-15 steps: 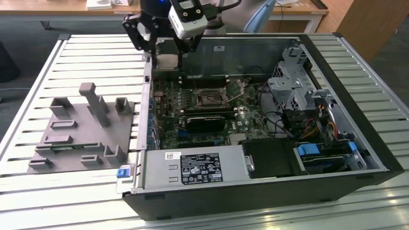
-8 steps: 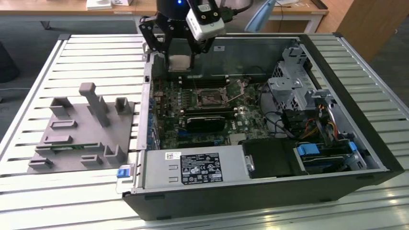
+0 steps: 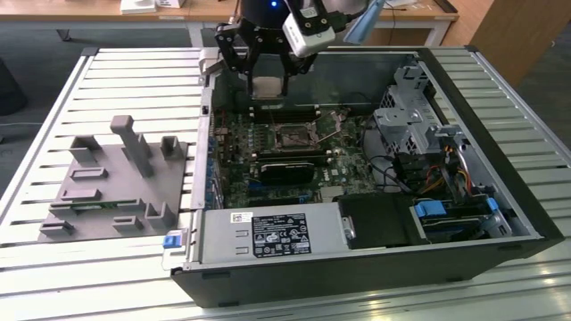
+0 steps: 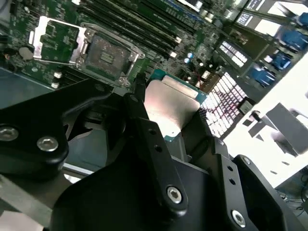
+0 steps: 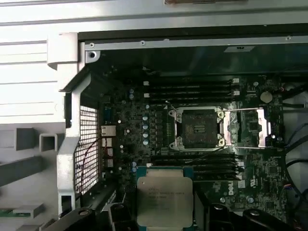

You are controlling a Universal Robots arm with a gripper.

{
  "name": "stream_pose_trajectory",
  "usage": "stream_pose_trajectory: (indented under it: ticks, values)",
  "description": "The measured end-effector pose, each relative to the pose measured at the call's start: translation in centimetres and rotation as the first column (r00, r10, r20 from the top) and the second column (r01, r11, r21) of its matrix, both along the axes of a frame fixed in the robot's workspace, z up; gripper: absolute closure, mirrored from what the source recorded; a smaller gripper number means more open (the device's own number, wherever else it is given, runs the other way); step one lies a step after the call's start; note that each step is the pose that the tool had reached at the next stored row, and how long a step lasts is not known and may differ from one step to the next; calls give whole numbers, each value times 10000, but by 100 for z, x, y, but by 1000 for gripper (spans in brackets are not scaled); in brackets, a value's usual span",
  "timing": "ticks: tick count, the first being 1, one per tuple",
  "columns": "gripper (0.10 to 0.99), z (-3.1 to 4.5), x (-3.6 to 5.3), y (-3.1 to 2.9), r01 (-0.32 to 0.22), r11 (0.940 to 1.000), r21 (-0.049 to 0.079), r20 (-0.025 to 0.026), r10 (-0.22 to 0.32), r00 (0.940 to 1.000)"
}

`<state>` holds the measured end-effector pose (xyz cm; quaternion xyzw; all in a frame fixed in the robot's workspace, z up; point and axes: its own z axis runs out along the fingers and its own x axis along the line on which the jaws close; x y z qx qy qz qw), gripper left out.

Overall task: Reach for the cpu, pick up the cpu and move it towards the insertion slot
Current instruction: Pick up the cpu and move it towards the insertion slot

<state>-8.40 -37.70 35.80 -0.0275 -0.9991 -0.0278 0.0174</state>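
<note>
Jaws grip cpu (above open case).

Open socket, the insertion slot, clear from above at frame centre; black finned block just below it, drive cage right.

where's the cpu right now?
Held in the gripper above the open case's far edge in the exterior view, the cpu is short of the insertion slot.
</note>
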Motion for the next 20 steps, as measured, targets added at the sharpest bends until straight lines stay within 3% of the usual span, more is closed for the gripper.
stream_pose_trajectory:
  ticks: [10,12,16,20]
  values:
    - [541,-51,337,63,34,10000,-1,0,-34,10000]
    - [541,-51,355,92,46,10000,-1,6,-46,10000]
    - [541,-22,358,151,87,10000,1,124,-87,9999]
    - [541,-18,361,236,126,9999,-2,139,-125,9998]
